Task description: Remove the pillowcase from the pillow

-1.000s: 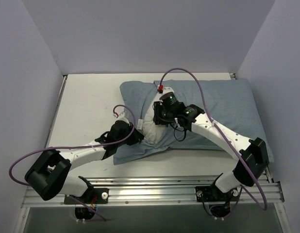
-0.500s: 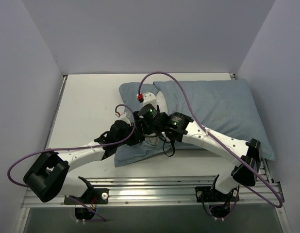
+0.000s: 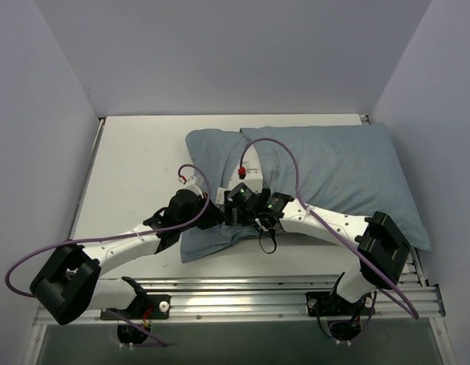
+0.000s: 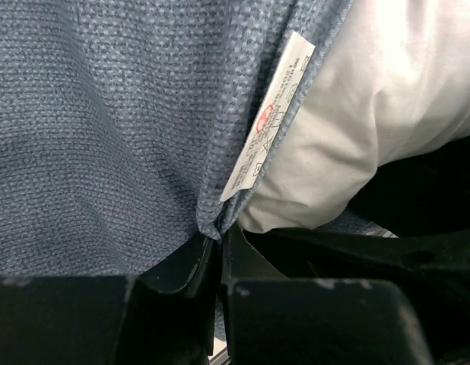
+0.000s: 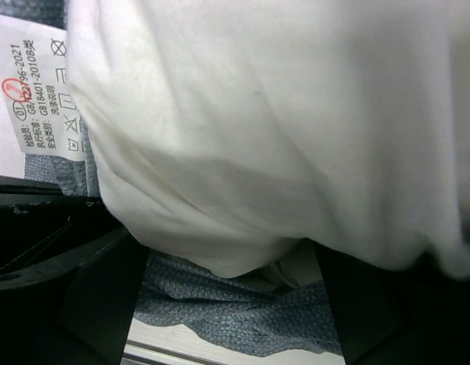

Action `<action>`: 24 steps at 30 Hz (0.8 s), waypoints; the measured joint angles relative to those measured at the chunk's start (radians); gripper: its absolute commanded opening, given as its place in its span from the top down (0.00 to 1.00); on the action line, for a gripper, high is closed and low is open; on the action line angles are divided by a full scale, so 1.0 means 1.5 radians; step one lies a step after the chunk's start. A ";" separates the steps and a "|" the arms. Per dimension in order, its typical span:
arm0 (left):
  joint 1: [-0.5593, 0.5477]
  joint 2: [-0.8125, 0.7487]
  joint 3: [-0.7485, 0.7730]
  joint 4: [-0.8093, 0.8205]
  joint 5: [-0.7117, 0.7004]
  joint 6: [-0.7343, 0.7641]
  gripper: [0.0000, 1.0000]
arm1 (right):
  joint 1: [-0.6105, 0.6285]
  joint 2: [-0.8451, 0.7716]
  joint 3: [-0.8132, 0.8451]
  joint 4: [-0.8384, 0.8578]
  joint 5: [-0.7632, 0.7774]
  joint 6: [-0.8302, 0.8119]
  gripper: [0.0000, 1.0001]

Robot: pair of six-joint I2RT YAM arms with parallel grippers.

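Observation:
The blue-grey pillowcase (image 3: 334, 167) lies across the table with its open end at the left. A strip of the white pillow (image 3: 251, 162) shows there. My left gripper (image 3: 212, 217) is shut on the pillowcase's edge (image 4: 144, 137), just below a white care tag (image 4: 269, 114); the pillow (image 4: 372, 99) bulges beside it. My right gripper (image 3: 236, 204) is right next to the left one at the opening. In the right wrist view its fingers (image 5: 98, 296) stand wide apart, the gripper (image 5: 231, 300) open with the pillow's corner (image 5: 265, 137) bulging between them, above pillowcase cloth (image 5: 220, 312).
The white table (image 3: 136, 167) is walled at the back and both sides. A metal rail (image 3: 242, 293) runs along the near edge by the arm bases. Purple cables (image 3: 277, 148) loop over the pillow and the left arm.
My right gripper has swung toward the near edge, down to the pillowcase opening beside the left gripper. Less white pillow shows. The left gripper has held its place.

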 measured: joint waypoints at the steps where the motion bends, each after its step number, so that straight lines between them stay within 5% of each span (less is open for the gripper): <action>1: 0.000 -0.002 -0.002 0.000 0.000 0.000 0.93 | -0.001 0.000 -0.005 0.009 0.000 0.004 0.16; 9: 0.000 -0.009 -0.009 -0.008 -0.011 0.001 0.93 | -0.012 0.018 -0.024 0.056 0.001 0.022 0.16; 11: 0.000 -0.011 -0.010 -0.011 -0.011 0.000 0.93 | -0.013 0.035 -0.025 0.067 0.007 0.027 0.23; 14: 0.000 -0.016 -0.011 -0.018 -0.016 0.002 0.93 | -0.013 0.061 -0.026 0.086 0.007 0.033 0.45; 18: 0.001 -0.020 -0.012 -0.023 -0.019 0.002 0.93 | -0.016 0.081 -0.026 0.101 0.007 0.036 0.94; 24: 0.000 -0.033 -0.011 -0.024 -0.019 0.005 0.94 | -0.034 0.073 -0.025 0.102 -0.004 0.031 1.00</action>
